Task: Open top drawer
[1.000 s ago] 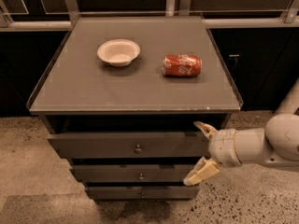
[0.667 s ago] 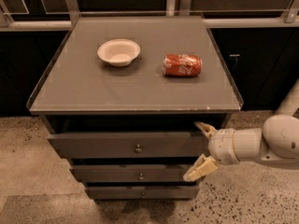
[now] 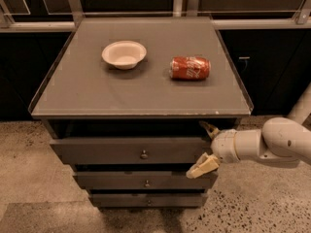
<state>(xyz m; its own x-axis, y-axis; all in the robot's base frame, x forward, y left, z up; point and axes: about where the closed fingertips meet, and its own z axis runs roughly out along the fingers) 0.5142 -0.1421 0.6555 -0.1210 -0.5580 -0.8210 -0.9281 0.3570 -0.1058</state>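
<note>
The top drawer is the widest dark grey front just under the tabletop, with a small round metal knob at its centre. It stands a little proud of the cabinet, with a dark gap above it. My gripper comes in from the right on a white arm and is open. One cream finger is at the drawer's upper right corner, the other at its lower right corner. The gripper is to the right of the knob, apart from it, and holds nothing.
A white bowl and a red soda can lying on its side rest on the grey tabletop. Two narrower drawers sit below. Dark cabinets stand behind; speckled floor lies around.
The gripper has shifted slightly left toward the drawer's right end. The drawer, bowl and can have not moved.
</note>
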